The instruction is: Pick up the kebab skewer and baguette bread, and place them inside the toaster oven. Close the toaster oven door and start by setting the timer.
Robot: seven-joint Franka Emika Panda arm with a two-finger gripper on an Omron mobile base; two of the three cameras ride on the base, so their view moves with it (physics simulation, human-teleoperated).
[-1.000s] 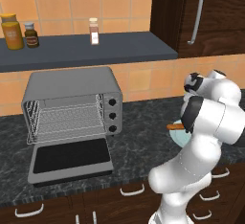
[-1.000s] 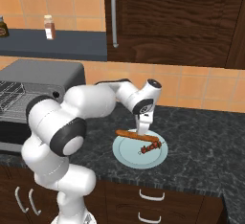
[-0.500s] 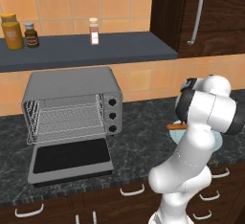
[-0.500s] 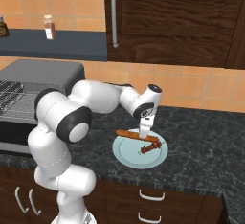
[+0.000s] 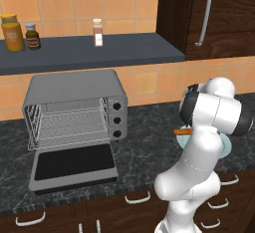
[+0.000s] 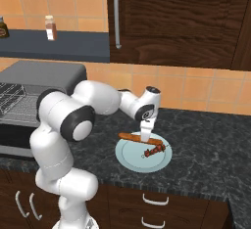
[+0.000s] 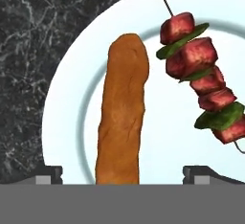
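Left base view gives you the most blocked picture: the white arm (image 5: 209, 142) stands in front of the plate (image 5: 226, 147), so you see only a sliver of its pale rim and the orange tip of the baguette bread (image 5: 180, 132) poking out past the arm's left edge, and the hand itself is lost behind the elbow. You get the toaster oven (image 5: 74, 108) whole there, sitting on the dark speckled counter (image 5: 144, 152) with its wire rack bare and the toaster oven door (image 5: 73, 165) dropped flat toward you; in the right base view the oven (image 6: 34, 96) is cut off at the left edge and partly covered by the arm. Above it you can see a dark shelf (image 5: 89, 53) carrying jars (image 5: 12, 33) and a small shaker (image 5: 98, 32), orange tiled wall behind, and a dark wood cabinet (image 5: 219, 13) with a long bar handle to the right. From the right base view you can tell the plate (image 6: 132, 162) lies well apart from the oven, and the gripper (image 6: 145, 136) hangs right over the loaf (image 6: 130, 137), hiding its middle; the kebab skewer (image 6: 155, 149) lies just beside it on the same plate. Hand view shows you the jaws spread wide and gripping nothing, the gripper (image 7: 123, 173) straddling the near end of the baguette (image 7: 122, 122), which runs out of frame at the bottom; the skewer (image 7: 203, 82), meat chunks with green pieces between, is clipped at the right edge.
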